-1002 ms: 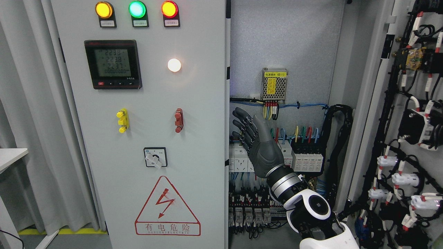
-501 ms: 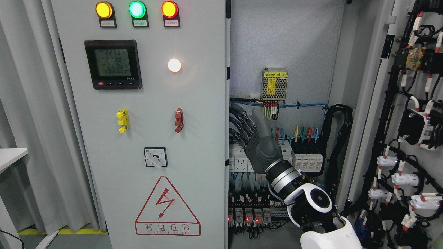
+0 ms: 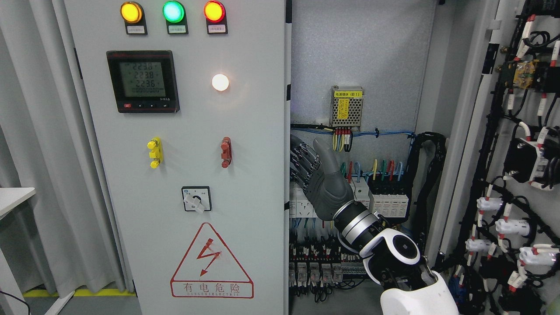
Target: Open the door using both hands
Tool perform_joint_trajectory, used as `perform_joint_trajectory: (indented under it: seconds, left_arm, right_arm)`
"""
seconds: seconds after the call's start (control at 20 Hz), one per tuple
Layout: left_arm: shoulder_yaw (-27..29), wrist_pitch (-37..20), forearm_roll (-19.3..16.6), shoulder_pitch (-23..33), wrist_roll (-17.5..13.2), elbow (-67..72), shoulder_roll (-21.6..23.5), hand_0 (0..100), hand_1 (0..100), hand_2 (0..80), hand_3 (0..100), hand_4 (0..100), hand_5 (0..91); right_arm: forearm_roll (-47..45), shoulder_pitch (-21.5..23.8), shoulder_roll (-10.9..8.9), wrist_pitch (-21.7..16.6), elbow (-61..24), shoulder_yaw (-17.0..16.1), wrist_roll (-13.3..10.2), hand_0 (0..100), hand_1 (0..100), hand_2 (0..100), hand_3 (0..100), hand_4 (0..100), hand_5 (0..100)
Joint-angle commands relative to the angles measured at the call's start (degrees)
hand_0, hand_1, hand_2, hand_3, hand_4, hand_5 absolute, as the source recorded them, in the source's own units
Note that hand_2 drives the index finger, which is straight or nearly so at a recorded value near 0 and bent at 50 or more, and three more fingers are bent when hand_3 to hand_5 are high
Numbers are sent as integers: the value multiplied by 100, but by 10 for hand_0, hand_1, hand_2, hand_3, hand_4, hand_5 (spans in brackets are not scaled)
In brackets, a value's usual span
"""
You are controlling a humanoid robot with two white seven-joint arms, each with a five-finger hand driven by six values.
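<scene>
While the right door [image 3: 516, 144] stands swung wide, the left door [image 3: 183, 153] remains shut; right robot hand [image 3: 316, 175] at its free edge, fingers extended, holding nothing; left robot hand unseen.

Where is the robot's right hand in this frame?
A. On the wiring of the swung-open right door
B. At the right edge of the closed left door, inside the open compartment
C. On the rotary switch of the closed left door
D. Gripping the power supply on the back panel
B: the right hand has its fingers extended against the right edge of the closed left door, in front of the wiring in the open compartment.
</scene>
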Motion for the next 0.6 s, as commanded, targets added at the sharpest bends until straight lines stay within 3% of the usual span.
perform_joint_trajectory:
  seconds: [0.0, 0.3, 0.55]
  left_arm:
    - [2, -3, 0, -6, 7, -140, -2, 290, 0, 28, 28, 34, 0]
    - [2, -3, 0, -6, 25, -140, -2, 290, 0, 28, 28, 33, 0]
    - [2, -3, 0, -6, 16, -140, 6, 290, 0, 28, 28, 33, 0]
  right_arm:
    - [-14, -26, 0, -8, 128, -67, 125, 219, 0, 0, 0, 0, 0]
    - [-49, 1, 0, -17, 93, -340, 327, 219, 0, 0, 0, 0, 0]
    - [-181, 9, 0, 10, 110, -367, 460, 219, 0, 0, 0, 0, 0]
